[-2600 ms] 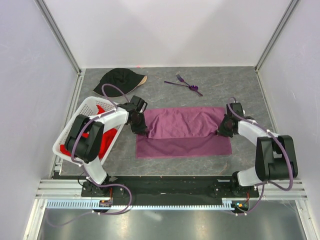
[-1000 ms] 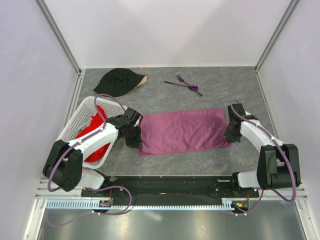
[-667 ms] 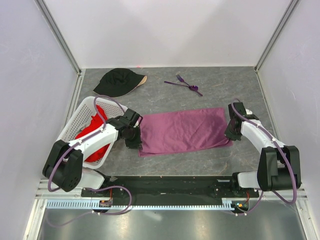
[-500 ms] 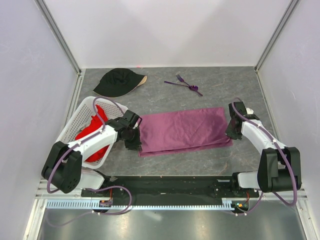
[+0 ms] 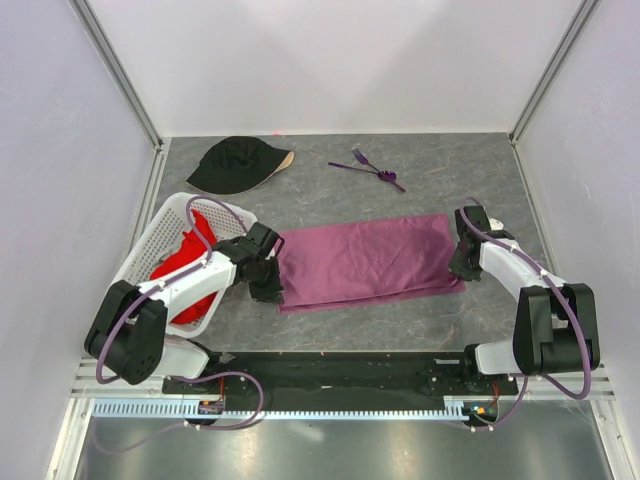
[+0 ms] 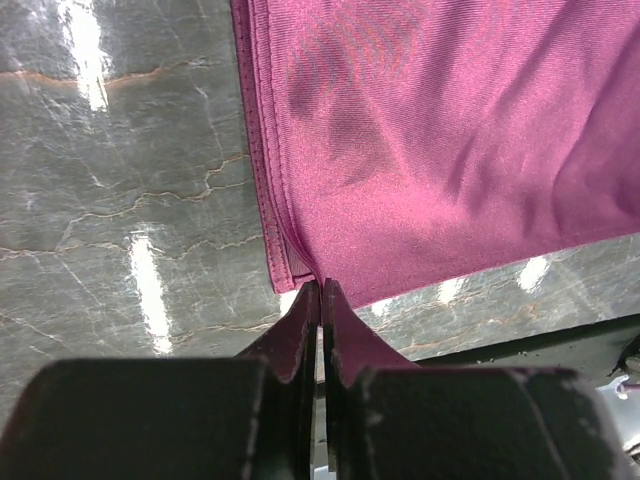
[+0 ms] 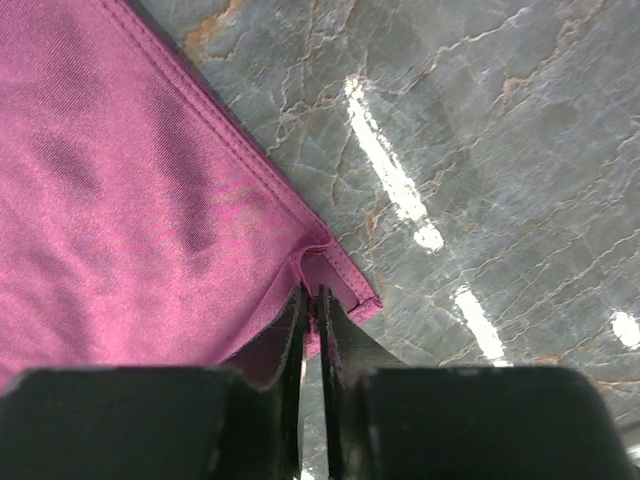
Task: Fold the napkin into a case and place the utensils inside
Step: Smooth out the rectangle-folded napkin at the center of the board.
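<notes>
I count one napkin [image 5: 365, 262], lying as a long band across the middle of the table [image 5: 420, 325], one black cap [image 5: 238, 163], and one white basket [image 5: 150, 245] holding one red cloth [image 5: 190, 262]. The utensils [image 5: 370, 167] lie crossed near the far edge, too thin for me to number. Both arms reach low, the left gripper [image 6: 320, 288] at the napkin's near left corner and the right gripper [image 7: 310, 290] at its near right corner. Each has its fingers pressed almost together on a puckered bit of hem, and from overhead the wrists hide the tips.
</notes>
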{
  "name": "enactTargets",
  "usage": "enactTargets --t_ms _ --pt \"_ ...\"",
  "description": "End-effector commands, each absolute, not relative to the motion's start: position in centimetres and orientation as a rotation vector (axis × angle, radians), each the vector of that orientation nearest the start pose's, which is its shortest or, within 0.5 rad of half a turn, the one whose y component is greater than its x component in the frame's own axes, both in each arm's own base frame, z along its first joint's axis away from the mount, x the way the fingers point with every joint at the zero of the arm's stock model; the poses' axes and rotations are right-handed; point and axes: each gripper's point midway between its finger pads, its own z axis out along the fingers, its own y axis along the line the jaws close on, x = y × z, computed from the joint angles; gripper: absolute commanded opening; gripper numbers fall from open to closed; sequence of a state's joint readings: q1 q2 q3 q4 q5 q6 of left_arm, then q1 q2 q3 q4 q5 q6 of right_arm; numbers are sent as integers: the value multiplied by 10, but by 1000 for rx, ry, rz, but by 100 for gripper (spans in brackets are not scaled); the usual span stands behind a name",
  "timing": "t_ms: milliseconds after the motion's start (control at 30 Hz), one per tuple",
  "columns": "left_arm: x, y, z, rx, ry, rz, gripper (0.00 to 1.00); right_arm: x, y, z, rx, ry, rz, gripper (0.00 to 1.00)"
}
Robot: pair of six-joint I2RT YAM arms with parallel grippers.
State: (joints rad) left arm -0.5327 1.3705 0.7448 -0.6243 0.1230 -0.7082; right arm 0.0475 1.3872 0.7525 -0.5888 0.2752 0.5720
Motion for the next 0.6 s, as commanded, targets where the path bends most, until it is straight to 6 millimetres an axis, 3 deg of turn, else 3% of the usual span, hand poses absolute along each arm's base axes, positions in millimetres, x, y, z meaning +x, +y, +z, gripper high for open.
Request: enactTargets --t_ms 0,133,267,367,400,500,567 --pt "194 -171 41 -252 2870 -448 28 261 -11 36 759 2604 -181 21" --pt "194 -177 77 -210 2784 -555 50 261 -10 62 738 2571 -149 46" --pt "203 -181 111 -180 2677 -623 53 266 -12 98 714 2468 -121 67" --pt "212 -196 117 -148 2663 -695 42 273 -2 98 676 2473 -41 69" --pt "214 -200 109 -145 2695 -696 33 273 2 95 678 2488 -21 68" --pt "216 -206 93 -119 2734 -694 21 272 11 79 678 2532 35 63" --pt "217 -202 74 -122 2769 -640 16 269 6 65 707 2542 -7 54"
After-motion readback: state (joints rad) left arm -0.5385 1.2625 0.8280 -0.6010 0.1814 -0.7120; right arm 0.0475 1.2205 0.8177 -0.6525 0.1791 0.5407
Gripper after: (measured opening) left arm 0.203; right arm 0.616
